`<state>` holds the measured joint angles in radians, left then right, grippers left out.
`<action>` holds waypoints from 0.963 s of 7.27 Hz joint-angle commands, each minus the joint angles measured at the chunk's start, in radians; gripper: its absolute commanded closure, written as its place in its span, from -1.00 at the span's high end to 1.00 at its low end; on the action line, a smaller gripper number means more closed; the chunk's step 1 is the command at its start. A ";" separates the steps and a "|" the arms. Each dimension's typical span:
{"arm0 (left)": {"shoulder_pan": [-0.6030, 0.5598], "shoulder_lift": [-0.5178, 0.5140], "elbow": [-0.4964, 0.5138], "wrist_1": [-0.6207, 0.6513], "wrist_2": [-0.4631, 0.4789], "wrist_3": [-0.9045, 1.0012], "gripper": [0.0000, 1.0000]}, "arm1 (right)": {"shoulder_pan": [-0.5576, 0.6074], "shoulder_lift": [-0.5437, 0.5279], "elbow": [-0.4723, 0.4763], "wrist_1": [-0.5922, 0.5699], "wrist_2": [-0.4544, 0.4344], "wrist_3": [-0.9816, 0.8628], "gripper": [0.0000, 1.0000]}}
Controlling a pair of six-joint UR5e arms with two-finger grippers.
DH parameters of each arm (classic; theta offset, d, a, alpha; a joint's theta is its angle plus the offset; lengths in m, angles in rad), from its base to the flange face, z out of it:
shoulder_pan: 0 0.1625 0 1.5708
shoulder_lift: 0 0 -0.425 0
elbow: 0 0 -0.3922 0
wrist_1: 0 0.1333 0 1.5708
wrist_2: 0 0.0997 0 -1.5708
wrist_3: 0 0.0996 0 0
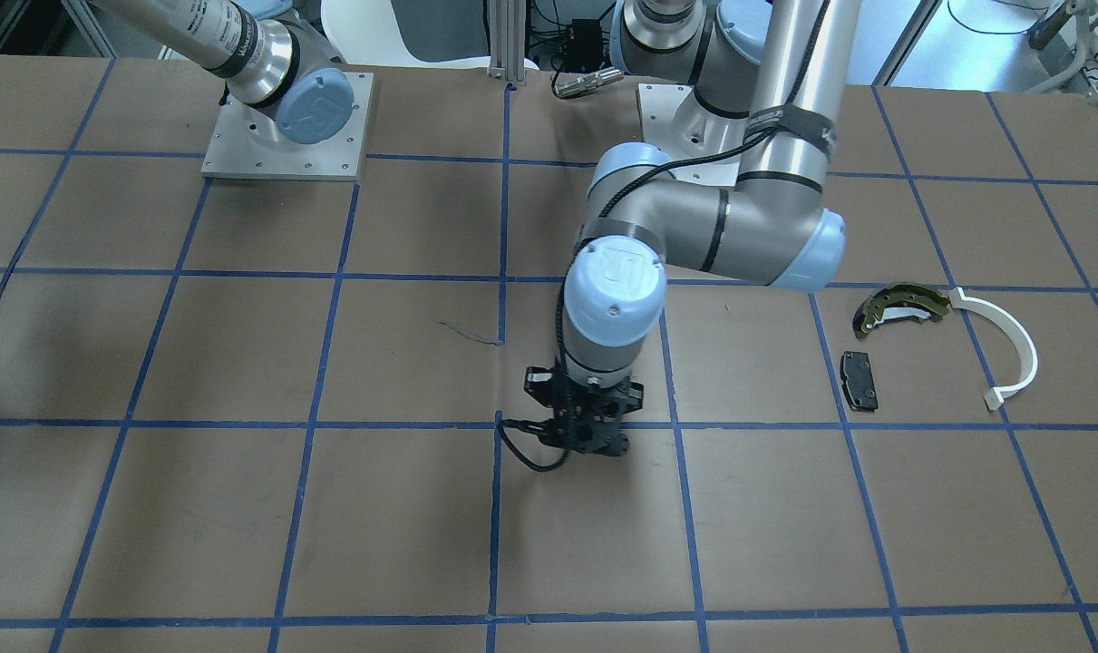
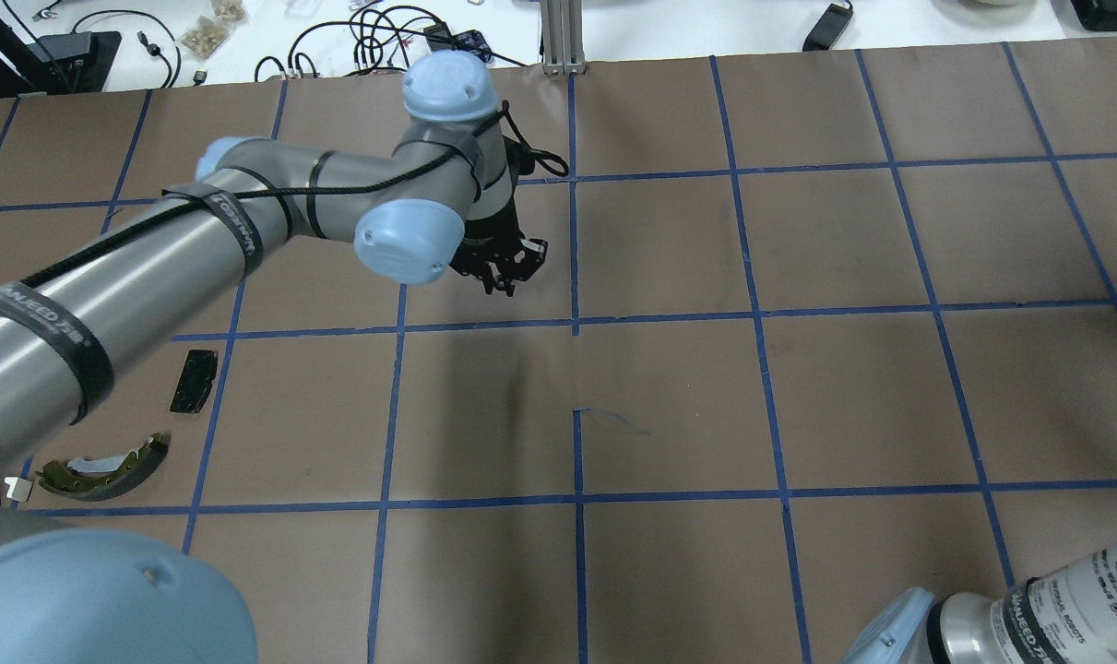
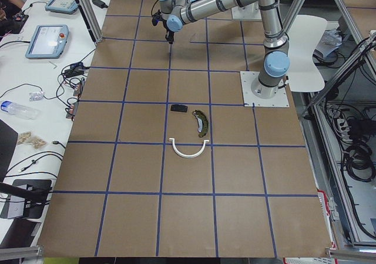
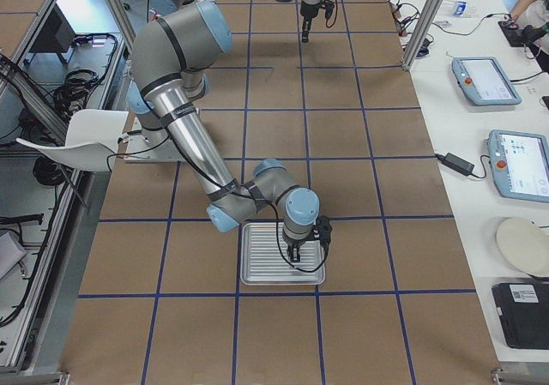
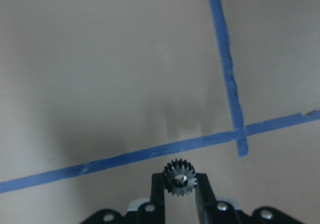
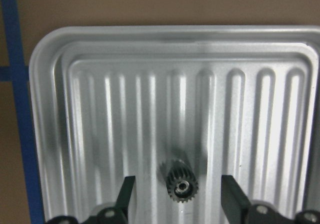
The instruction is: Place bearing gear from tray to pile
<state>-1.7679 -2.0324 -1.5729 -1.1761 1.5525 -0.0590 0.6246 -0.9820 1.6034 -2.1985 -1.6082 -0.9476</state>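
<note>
1. Fingers (image 5: pixel 157 191) of the left gripper (image 5: pixel 180 184) clamp a small dark toothed gear (image 5: pixel 180 177) above the matte brown table (image 5: pixel 100 59).
2. Right gripper (image 6: pixel 177 183) fingers (image 6: pixel 126 196) stand apart, straddling another gear (image 6: pixel 181 186) lying on the ribbed, shiny metal tray (image 6: pixel 50 49).

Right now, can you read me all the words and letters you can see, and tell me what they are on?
"UR": on the left arm's blue wrist cap.
"UR": on the right arm's blue base cap.
White letters on the left arm's black strap: too blurred to read for sure.
Print on the right arm's white label: too small to read.
</note>
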 commanded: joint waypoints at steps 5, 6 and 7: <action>0.590 0.075 -0.019 -0.146 0.126 0.520 -1.00 | 0.000 0.011 0.001 0.005 -0.006 -0.007 -0.35; 0.675 0.080 -0.053 -0.140 0.124 0.606 -1.00 | 0.000 0.011 0.000 0.005 -0.006 -0.007 -0.48; 0.742 0.080 -0.096 -0.085 0.124 0.666 -1.00 | 0.000 0.013 0.001 0.006 -0.004 0.000 -0.48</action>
<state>-1.1217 -1.9560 -1.6193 -1.3066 1.6756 0.5146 0.6244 -0.9708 1.6035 -2.1944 -1.6134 -0.9529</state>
